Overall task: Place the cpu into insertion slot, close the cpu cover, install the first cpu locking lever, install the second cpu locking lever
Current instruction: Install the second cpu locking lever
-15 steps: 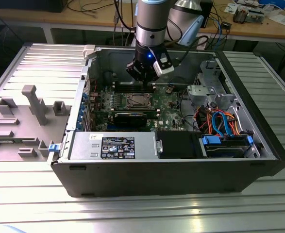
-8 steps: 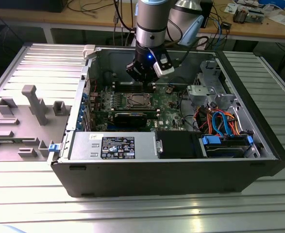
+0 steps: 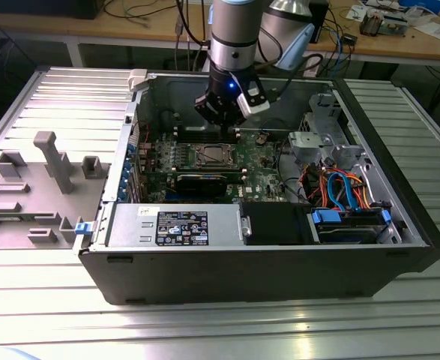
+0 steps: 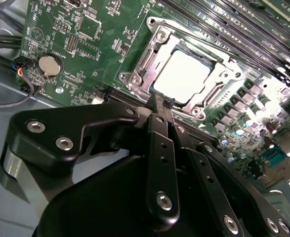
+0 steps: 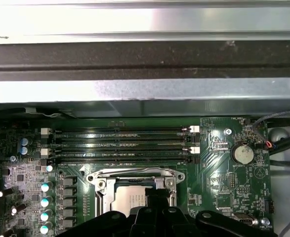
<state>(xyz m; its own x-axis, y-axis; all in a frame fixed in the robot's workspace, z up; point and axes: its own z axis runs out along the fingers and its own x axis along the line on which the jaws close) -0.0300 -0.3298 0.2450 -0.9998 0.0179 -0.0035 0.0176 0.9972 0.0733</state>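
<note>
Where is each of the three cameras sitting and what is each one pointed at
Exterior view: off the arm, above, looking into the open computer case; the arm and gripper hang over the cpu.
Second wrist view: on the arm, looking past the gripper at the cpu under the cpu cover.
First wrist view: on the arm, facing memory slots and case wall.
Both wrist views share the coin battery.

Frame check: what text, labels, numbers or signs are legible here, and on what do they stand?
None can be quoted as it reads.
Power supply label: black sticker with white print and symbols, too small to read.
Circuit board: white printed marks beside components, too small to read.
Cpu: bright face, no marking visible.
Coin cell: no legible marking.
</note>
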